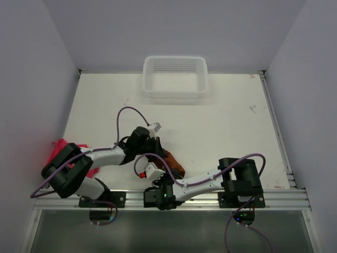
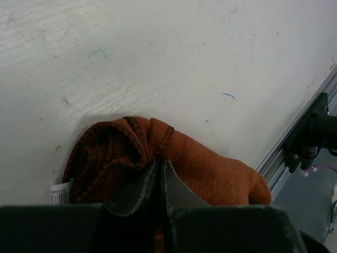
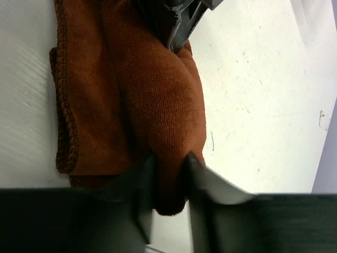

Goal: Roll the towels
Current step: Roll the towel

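A rust-brown towel (image 1: 174, 163) lies partly rolled near the table's front edge, between the two arms. In the left wrist view the towel (image 2: 210, 168) bulges on both sides of my left gripper (image 2: 160, 164), whose jaws are pressed together on a fold at its rolled end. In the right wrist view my right gripper (image 3: 169, 161) is partly open around the other end of the towel (image 3: 152, 105), with a thick fold between the fingers. The left gripper's tips show at the far end. A pink towel (image 1: 59, 149) lies at the table's left edge, partly behind the left arm.
A white mesh basket (image 1: 175, 77) stands at the back middle of the table. An aluminium rail (image 1: 210, 197) runs along the front edge, close to the brown towel. Walls close in the left, right and back sides.
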Motion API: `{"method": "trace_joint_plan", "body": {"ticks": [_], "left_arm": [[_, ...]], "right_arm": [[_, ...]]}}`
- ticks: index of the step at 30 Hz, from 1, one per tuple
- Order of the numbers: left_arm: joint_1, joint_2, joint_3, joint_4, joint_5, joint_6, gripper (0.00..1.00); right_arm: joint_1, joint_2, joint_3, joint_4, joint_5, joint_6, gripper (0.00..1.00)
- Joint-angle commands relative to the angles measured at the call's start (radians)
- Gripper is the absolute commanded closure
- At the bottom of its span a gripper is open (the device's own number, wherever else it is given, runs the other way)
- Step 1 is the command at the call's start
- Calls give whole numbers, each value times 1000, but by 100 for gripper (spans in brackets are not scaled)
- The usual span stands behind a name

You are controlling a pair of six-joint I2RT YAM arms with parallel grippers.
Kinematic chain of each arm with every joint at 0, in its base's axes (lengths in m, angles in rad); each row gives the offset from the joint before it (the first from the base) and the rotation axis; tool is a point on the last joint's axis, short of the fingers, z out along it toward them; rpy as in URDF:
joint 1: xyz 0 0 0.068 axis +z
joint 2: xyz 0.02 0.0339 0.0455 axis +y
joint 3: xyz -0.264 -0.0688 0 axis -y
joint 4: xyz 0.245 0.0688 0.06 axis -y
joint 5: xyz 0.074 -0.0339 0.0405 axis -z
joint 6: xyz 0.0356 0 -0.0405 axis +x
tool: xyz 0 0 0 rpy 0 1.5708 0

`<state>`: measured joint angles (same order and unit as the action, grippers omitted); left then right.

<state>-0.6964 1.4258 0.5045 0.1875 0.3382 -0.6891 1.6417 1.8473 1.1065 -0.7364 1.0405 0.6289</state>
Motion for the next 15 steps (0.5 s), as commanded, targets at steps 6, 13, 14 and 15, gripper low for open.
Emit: {"method": "trace_joint_plan", "body": {"ticks": [6, 13, 14, 15], "left_arm": [[-6, 79, -41, 46, -79, 7, 91], [-5, 143, -31, 79, -61, -1, 93], [-5, 163, -18, 73, -57, 9, 94], [-5, 173, -5, 54, -50, 17, 94]], "right_arm": [[1, -170, -62, 89, -39, 55, 34], [-3, -370, -142, 129, -91, 106, 20], [-3, -399, -157, 127, -91, 109, 19], [-3, -425, -166, 137, -91, 106, 17]]}}
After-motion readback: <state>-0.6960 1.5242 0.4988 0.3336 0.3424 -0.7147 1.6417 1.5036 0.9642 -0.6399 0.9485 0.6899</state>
